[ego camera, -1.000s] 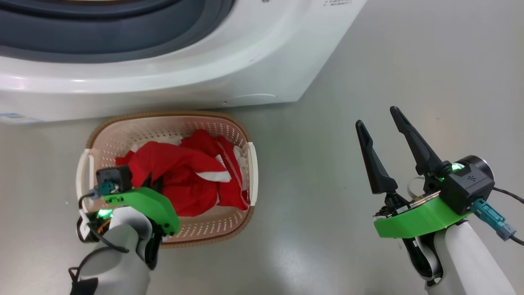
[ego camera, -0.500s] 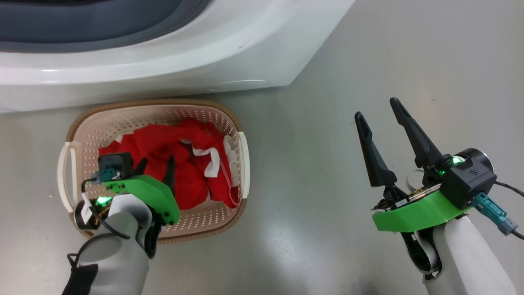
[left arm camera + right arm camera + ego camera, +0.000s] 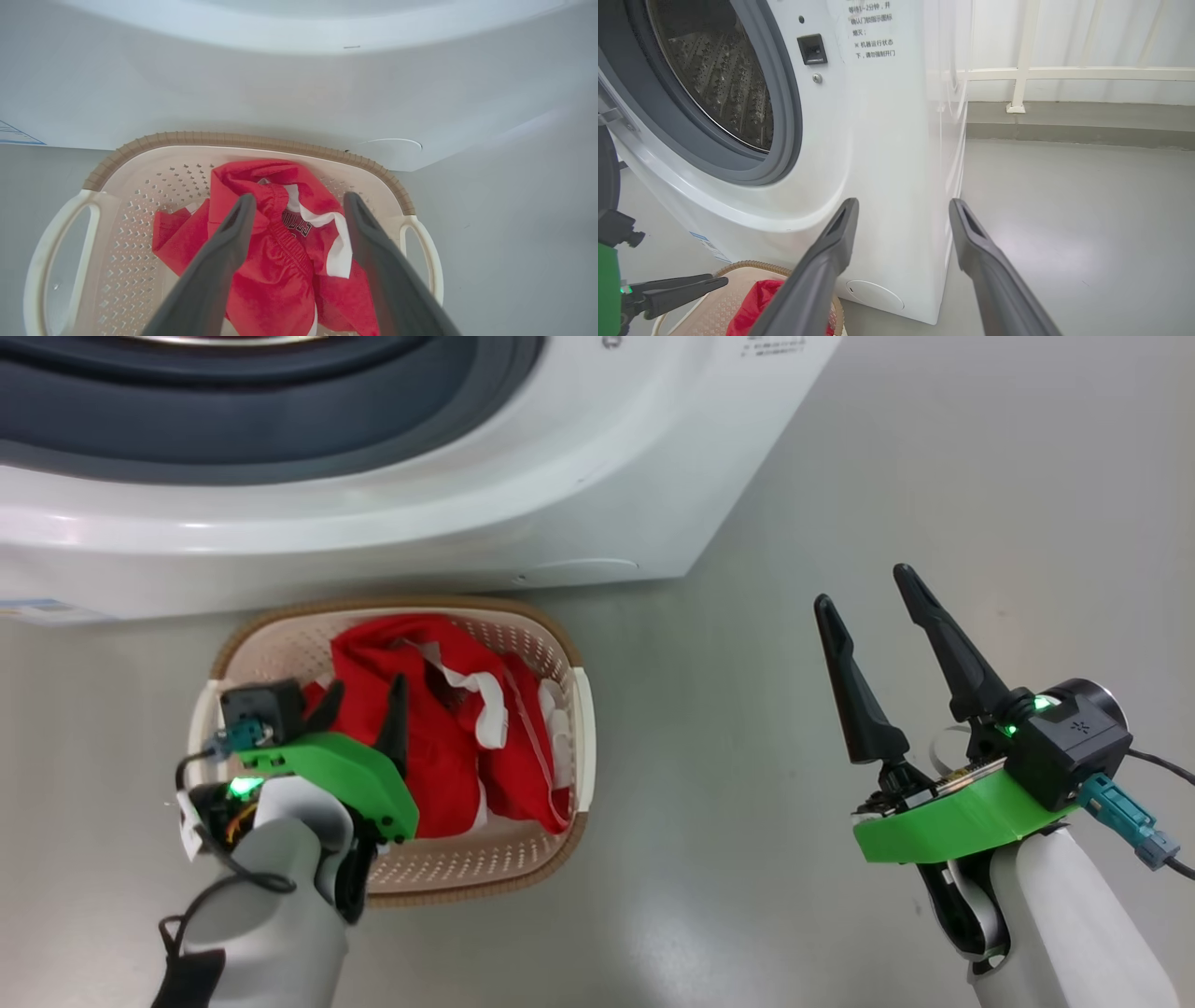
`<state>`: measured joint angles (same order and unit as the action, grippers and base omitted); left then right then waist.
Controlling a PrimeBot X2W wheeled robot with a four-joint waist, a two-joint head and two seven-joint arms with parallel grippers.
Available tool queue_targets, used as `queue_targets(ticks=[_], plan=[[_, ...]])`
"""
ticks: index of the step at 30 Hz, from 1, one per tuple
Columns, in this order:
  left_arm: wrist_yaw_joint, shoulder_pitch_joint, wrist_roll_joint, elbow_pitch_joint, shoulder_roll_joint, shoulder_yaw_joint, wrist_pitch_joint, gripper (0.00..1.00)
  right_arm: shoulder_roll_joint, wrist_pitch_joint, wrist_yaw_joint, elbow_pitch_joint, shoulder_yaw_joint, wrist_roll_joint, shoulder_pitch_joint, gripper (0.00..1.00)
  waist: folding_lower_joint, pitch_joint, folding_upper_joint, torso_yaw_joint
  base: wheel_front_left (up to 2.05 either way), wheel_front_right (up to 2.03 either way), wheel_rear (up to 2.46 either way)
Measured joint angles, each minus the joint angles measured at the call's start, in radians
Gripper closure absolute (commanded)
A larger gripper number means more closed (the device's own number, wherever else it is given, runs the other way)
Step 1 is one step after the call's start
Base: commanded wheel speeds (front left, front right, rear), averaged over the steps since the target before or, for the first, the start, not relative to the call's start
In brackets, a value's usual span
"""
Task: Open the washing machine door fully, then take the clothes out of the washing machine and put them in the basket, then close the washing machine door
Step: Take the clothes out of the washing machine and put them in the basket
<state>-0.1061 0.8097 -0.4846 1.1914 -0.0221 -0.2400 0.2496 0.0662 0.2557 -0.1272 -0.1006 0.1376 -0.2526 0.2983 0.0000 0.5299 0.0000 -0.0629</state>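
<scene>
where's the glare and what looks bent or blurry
Head view: soft glare on the grey floor and bright streaks along the big white front-loading washing machine. Left wrist view: the machine's edge bows, perhaps from the lens; the left hand looks soft. Right wrist view: pale floor sheen.

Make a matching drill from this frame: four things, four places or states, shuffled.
Things:
1. red clothes
2. left gripper
3. right gripper
4. washing machine drum

Places or states:
A. open, over bare floor
B. perforated steel, inside the grey ring
C. lying in the basket
D. open, over the basket

Pairs: 1-C, 2-D, 3-A, 4-B
</scene>
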Motion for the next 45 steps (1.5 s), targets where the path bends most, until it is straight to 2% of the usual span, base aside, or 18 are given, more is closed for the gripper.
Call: queue_targets(ticks=[9,17,24,35,45], plan=[[0.006,-0.119,0.049,-0.241,-0.003,0.046,0.000,0.00,0.009,0.000,0.000,-0.025,-0.032,-0.001,-0.009,0.00,0.0000,-0.092,0.0000,0.025,0.00,0.00,0.00],[0.010,-0.269,0.124,-0.567,-0.004,0.123,0.000,0.00,0.005,0.000,0.000,-0.062,-0.061,-0.003,-0.039,0.00,0.0000,-0.191,0.0000,0.038,0.00,0.00,0.00],[0.004,-0.387,0.171,-0.764,-0.004,0.156,0.000,0.00,-0.001,0.000,0.000,-0.082,-0.071,-0.003,-0.051,0.00,0.0000,-0.270,0.0001,0.044,0.00,0.00,0.00],[0.002,-0.555,0.206,-0.913,-0.005,0.184,0.000,0.00,-0.008,0.000,0.000,-0.084,-0.130,-0.001,-0.103,0.00,0.0000,-0.378,0.0000,0.045,0.00,0.00,0.00],[0.018,-0.706,0.220,-0.950,-0.025,0.223,0.000,0.00,-0.012,0.000,0.000,-0.057,-0.162,0.016,-0.198,0.00,0.0000,-0.473,0.0000,0.042,0.00,0.00,0.00]])
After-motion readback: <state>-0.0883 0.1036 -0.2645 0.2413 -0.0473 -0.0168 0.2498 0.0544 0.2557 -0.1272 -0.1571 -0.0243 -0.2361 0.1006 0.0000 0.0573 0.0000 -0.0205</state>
